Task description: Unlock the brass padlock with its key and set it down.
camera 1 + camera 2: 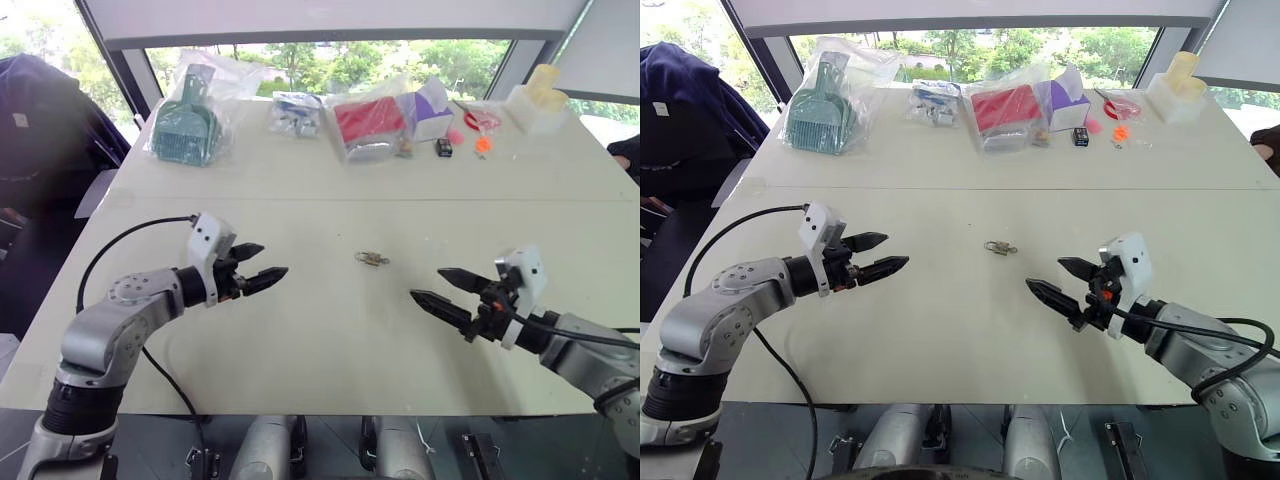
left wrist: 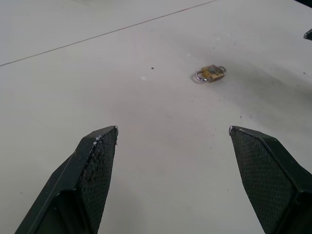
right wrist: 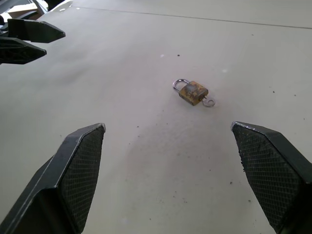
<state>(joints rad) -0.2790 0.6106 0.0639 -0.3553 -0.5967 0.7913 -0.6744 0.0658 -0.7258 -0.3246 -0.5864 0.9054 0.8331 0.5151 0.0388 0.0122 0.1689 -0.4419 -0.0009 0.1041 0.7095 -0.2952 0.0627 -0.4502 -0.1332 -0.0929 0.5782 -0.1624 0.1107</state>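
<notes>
The brass padlock (image 3: 193, 92) lies flat on the white table (image 1: 320, 340), near its middle, with the thin silver shackle shut. A small silvery key (image 3: 209, 102) sticks out of the body's end opposite the shackle. My left gripper (image 1: 274, 258) hovers open to the left of the padlock (image 1: 371, 259), fingers pointing toward it, nothing between them. To the padlock's right and slightly nearer me, my right gripper (image 1: 426, 282) hovers open and also holds nothing. Each wrist view looks at the padlock (image 2: 211, 73) past wide-apart fingers; neither gripper touches it.
Along the table's far edge lie a bagged teal brush (image 1: 186, 125), a bagged red item (image 1: 368, 122), a purple box (image 1: 432, 110), a small black box (image 1: 444, 148), pink scissors (image 1: 480, 122) and a white container (image 1: 537, 105). A dark chair (image 1: 40, 120) stands at the left.
</notes>
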